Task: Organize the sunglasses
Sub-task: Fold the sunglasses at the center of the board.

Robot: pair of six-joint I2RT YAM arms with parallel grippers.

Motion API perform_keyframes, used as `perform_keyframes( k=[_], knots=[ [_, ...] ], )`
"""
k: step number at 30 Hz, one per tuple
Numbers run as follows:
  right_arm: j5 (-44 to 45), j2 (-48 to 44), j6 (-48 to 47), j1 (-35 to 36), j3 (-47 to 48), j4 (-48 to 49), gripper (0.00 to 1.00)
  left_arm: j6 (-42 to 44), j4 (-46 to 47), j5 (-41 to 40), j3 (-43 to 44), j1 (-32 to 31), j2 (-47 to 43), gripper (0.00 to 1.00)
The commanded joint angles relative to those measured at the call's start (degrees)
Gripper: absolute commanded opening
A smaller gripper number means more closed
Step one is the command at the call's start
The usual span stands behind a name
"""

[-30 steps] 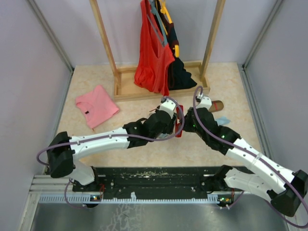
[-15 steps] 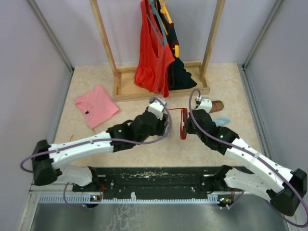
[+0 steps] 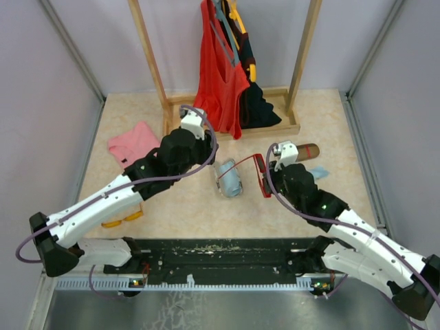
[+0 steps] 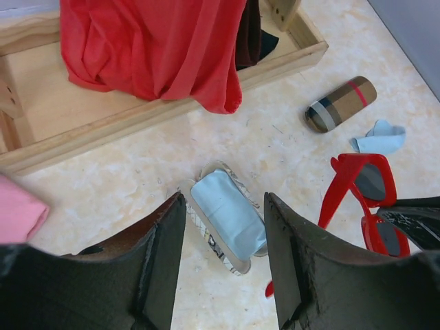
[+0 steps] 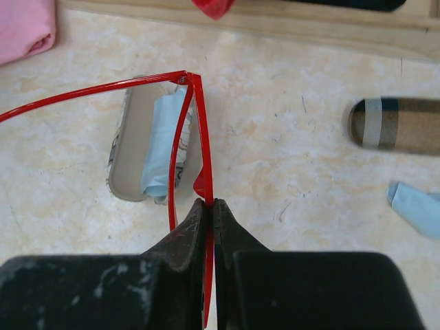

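Retreating, left jaws, released and empty, uncover open case [image 3: 229,179]; right jaws clenched on sunglasses [image 3: 261,175] frame, casing next.

Beige marbled tabletop [image 3: 199,206], grey walls [image 3: 41,89] (wooden rack [image 3: 148,48] behind).

The sunglasses [image 3: 261,176] hang between the open case [image 3: 229,180], left, and the closed case [image 3: 304,150], right.

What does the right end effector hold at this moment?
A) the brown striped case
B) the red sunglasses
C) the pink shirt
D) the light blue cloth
B: in the right wrist view the right end effector is closed on the thin frame of the red sunglasses, while the brown striped case lies apart from it.
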Motion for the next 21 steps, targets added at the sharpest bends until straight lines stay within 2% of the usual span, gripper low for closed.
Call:
perform_keyframes(
  k=[1, 9, 21],
  knots=[
    [-3.5, -2.0, -9.7, 0.2, -0.1, 9.9, 0.0, -0.3, -3.3, 3.7, 4.5, 0.8, 2.5, 0.55],
    [0.7, -1.7, -16.6, 5.9, -0.9, 16.6, 0.0, -1.3, -5.0, 3.0, 5.4, 0.8, 6.1, 0.55],
    [2.0, 1.7, -16.8, 7.4, 0.5, 19.3, 0.0, -1.2, -5.2, 2.3, 4.6, 0.8, 8.3, 0.55]
  ],
)
